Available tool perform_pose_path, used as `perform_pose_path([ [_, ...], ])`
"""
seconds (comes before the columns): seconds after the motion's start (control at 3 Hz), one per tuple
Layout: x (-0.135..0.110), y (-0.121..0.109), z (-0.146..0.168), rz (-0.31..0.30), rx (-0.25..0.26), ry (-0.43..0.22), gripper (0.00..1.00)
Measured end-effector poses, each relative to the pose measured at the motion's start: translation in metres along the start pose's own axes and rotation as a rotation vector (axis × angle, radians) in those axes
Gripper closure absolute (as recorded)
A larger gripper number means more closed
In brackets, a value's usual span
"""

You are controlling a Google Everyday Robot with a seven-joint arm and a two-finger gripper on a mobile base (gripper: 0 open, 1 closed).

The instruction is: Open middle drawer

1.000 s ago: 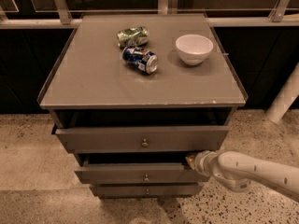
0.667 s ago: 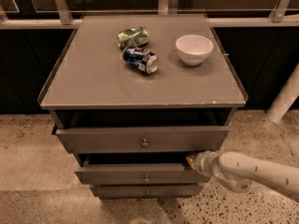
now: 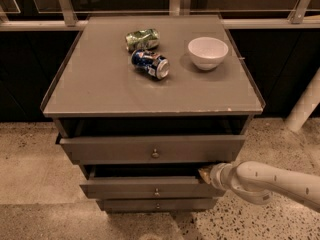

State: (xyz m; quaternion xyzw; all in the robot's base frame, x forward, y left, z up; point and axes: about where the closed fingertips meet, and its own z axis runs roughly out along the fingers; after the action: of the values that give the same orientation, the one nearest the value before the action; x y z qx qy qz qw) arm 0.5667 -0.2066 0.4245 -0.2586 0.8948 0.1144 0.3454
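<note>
Matt grey middle drawer point(image 3: 125, 188); gripper point(image 3: 206, 174) at its right top edge looks smooth, perhaps plastic; glossy bowl point(image 3: 207, 51).

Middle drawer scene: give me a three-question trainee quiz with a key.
1. True or false: the gripper is at the right end of the middle drawer's top edge.
2. What stands on the cabinet top nearest its right edge? A) white bowl B) mug C) plate
3. Fill in: next to the green can lies a second can, coloured ___.
Key: 1 true; 2 A; 3 blue.
</note>
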Motion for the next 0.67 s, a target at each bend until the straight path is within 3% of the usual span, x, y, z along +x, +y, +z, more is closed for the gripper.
perform_pose_path([
  [0.33,0.015,0.007,-0.006,0.006,-0.059,0.023,1.0],
  [0.67,0.011,0.003,-0.025,0.028,0.005,-0.007,1.0],
])
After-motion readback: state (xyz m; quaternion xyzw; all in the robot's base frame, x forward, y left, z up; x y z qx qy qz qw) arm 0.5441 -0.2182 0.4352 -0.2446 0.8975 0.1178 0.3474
